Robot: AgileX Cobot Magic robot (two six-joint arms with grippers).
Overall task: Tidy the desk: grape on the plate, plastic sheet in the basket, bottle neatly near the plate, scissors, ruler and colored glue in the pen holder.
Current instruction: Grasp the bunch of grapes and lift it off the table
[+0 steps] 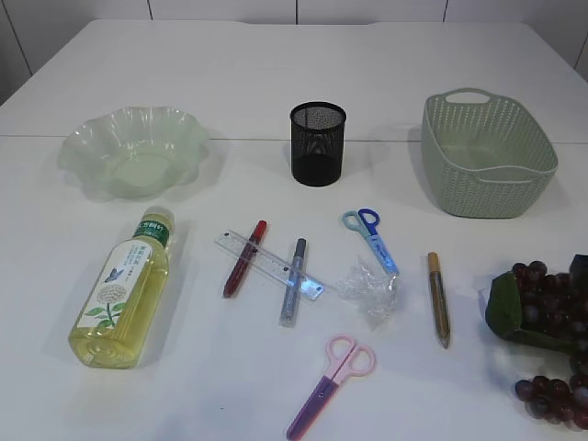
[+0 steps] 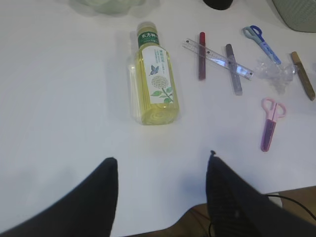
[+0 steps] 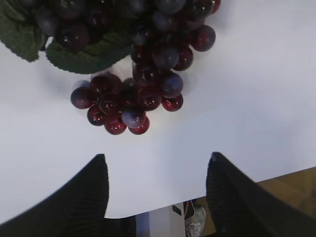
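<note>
Nearest on the white worktop [image 1: 276,55]: one pink scissors [image 1: 333,372], one grape bunch [image 1: 548,322] at the right edge. Behind these, in a row: one bottle [image 1: 124,289] on its side, one red glue [image 1: 244,258], one ruler [image 1: 268,264] lying across one grey glue [image 1: 293,281], one crumpled sheet [image 1: 369,288], one gold glue [image 1: 438,299]; one blue scissors [image 1: 371,237] touching the sheet. Farthest: one plate [image 1: 134,150], one mesh holder [image 1: 318,143], one basket [image 1: 487,153]. Left end effector [image 2: 162,170] released, empty, near the bottle. Right end effector [image 3: 157,170] released, empty, just short of the grapes.
</note>
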